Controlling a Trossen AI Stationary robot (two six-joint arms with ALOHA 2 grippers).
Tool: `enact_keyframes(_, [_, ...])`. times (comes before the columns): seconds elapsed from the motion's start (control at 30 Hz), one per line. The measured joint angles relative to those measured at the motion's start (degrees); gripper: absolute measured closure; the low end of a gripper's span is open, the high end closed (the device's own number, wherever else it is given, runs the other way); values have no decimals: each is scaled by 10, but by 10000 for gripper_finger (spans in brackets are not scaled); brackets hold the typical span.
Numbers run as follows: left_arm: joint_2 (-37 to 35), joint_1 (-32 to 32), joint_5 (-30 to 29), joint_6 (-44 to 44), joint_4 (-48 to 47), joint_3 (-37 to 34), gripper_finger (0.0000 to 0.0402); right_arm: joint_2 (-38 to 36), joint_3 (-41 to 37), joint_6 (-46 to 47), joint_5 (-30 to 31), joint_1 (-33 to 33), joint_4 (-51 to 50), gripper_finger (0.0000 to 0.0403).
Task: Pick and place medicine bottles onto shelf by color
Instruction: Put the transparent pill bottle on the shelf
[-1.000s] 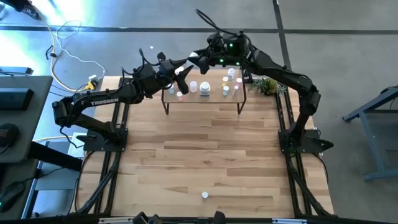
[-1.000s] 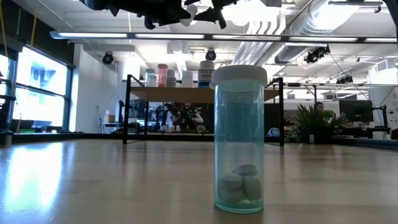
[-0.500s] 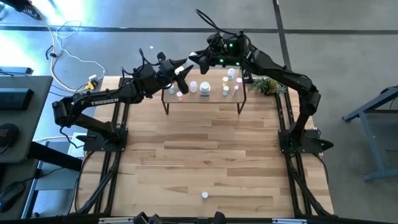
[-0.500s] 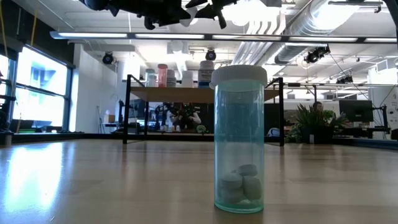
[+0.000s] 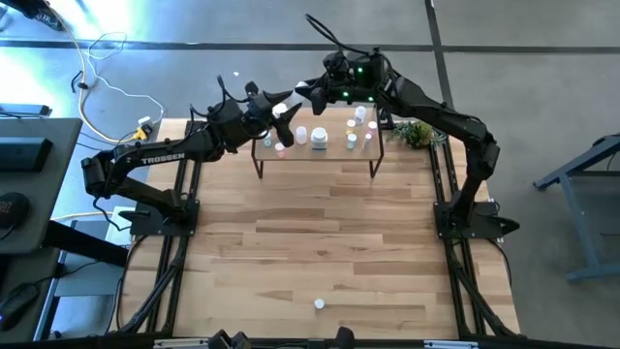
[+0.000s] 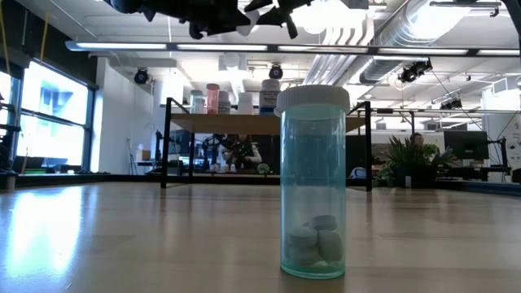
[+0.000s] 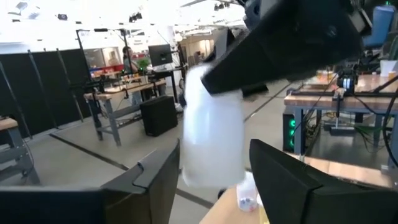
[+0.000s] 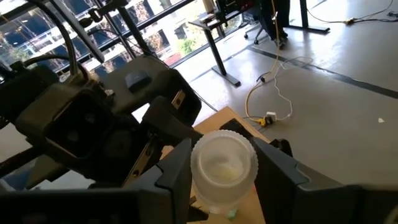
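Note:
A white medicine bottle [image 7: 211, 118] hangs upright in the air over the shelf's [image 5: 339, 152] left end, between my two grippers. My right gripper [image 5: 302, 95] is shut on its top. My left gripper [image 5: 281, 111] stands open, one finger on either side of the bottle's lower body, with a narrow gap showing in the left wrist view. Several small bottles [image 5: 320, 137] with pink, green and blue marks stand on the shelf board. A clear teal bottle [image 6: 313, 183] with a white cap stands alone near the table's front edge. My right gripper pinches the white bottle's cap end [image 8: 198, 163] between its two fingers, one on each side of the round top. The fingers come from the table's right, slanting slightly down. The bottle hangs upright below them, lifted clear of the shelf.
A small green plant [image 5: 417, 133] stands at the shelf's right end. The shelf's black legs [image 6: 167, 142] rise from the far part of the table. Bare wooden tabletop [image 5: 320, 233] lies between the shelf and the lone bottle [image 5: 319, 304].
My right gripper has shut on the top of the white bottle, which has stayed where it was between the two grippers. Neither arm has shifted.

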Motion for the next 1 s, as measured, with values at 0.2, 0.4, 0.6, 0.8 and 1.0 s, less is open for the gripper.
enact_keyframes(0.2, [0,0,0,0,-37,0,179,0,0,-2,0,-15,0,278])
enact_keyframes(0.4, [0,0,-14,-1,-52,0,151,-1,0,-14,0,-32,-13,278])
enact_keyframes(0.6, [-13,0,-30,-10,-61,0,149,-2,0,-62,27,-50,-37,278])
enact_keyframes(0.8, [-28,0,-31,-10,-61,0,149,6,0,-118,78,-48,-97,278])
enact_keyframes(1.0, [-40,0,-32,-11,-62,0,149,6,-41,-123,111,-45,-110,278])
